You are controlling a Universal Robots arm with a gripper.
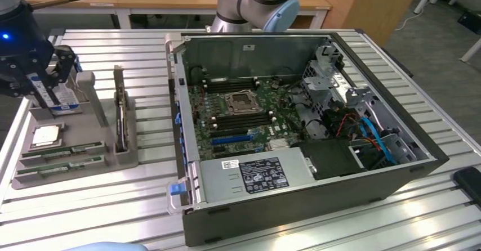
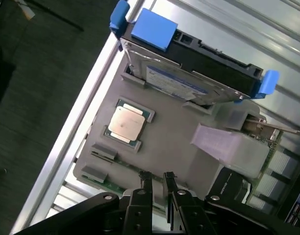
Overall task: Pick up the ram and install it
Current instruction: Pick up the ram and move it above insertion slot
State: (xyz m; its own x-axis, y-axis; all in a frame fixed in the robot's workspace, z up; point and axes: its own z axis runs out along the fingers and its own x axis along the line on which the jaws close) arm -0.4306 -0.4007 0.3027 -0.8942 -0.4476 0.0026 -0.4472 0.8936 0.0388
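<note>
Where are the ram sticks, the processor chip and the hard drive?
ram (image 1: pixel 64 149): exterior view, middle of one green stick.
processor chip (image 2: pixel 125 123): wrist view, centre of its silver lid.
hard drive (image 2: pixel 177 81): wrist view, on its blue-white label.

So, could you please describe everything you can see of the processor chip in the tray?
The processor chip is square, with a dull silvery metal lid on a green board. It lies flat in its own recess of the grey tray, between the hard drive and the ram sticks. Only the tray touches it.

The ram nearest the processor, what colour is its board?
Green, with small dark chips. The ram shows best in the exterior view.
</note>
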